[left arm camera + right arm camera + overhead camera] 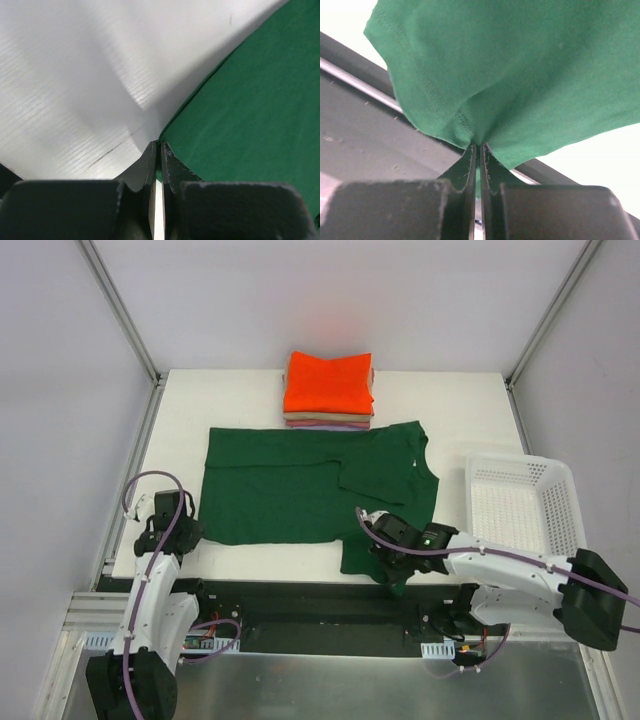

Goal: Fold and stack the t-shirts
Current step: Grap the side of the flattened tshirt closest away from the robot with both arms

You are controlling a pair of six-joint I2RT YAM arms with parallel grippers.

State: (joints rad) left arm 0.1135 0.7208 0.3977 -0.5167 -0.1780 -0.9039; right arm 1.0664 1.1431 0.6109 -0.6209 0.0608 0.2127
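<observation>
The dark green t-shirt (300, 490) lies spread flat on the white table (200, 400), with one sleeve reaching the near edge. My left gripper (184, 531) is at the shirt's near left corner; in the left wrist view my gripper (159, 146) is shut on the edge of the shirt (250, 115). My right gripper (386, 558) is shut on the near sleeve; in the right wrist view my gripper (479, 145) pinches the bunched fabric of the shirt (520, 65), lifted off the table edge. The folded orange t-shirt (328, 382) tops a stack at the back, over the tan and lilac ones (326, 422).
A white mesh basket (520, 502) stands at the right of the table. A dark metal rail (365, 125) runs along the near table edge under the lifted sleeve. Frame posts stand at the back corners.
</observation>
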